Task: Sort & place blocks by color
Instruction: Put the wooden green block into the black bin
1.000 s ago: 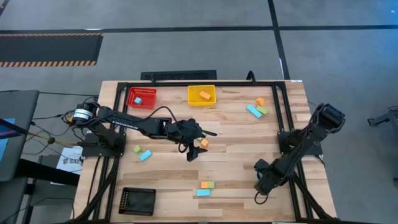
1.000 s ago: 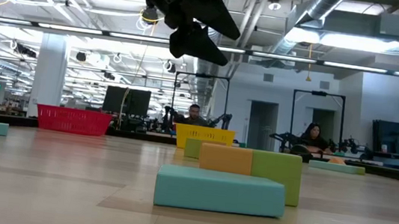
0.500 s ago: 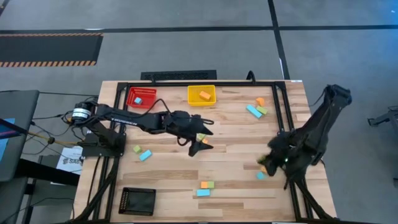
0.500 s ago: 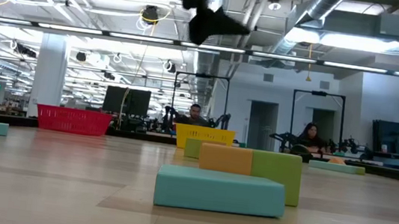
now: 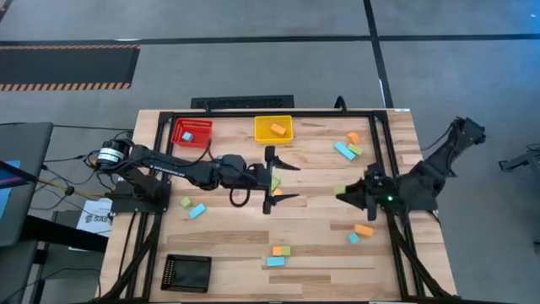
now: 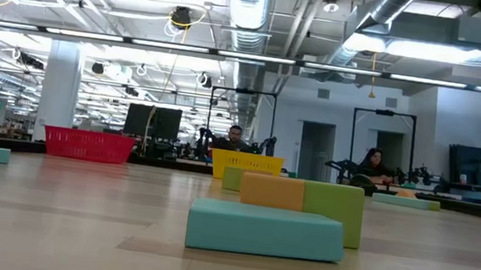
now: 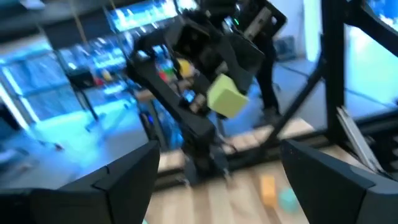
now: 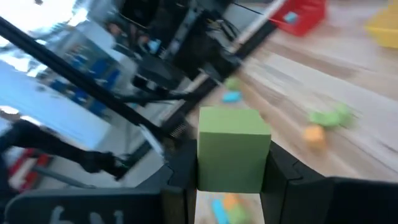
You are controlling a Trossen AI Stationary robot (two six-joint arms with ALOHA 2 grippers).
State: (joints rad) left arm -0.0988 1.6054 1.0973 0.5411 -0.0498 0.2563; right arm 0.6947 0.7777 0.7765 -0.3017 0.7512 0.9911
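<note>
Right wrist view: a green block (image 8: 233,149) is clamped in the right pincer (image 8: 231,163); left pincer (image 5: 272,178) is held apart mid-surface.

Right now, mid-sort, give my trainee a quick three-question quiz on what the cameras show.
1. True or false: the right gripper holds a green block.
2. Which colour is the block in the yellow bin? A blue, B orange, C green.
3. Fill in: the left gripper has its jaws ____.

Key: 1 true; 2 B, the orange block; 3 open, and empty.
</note>
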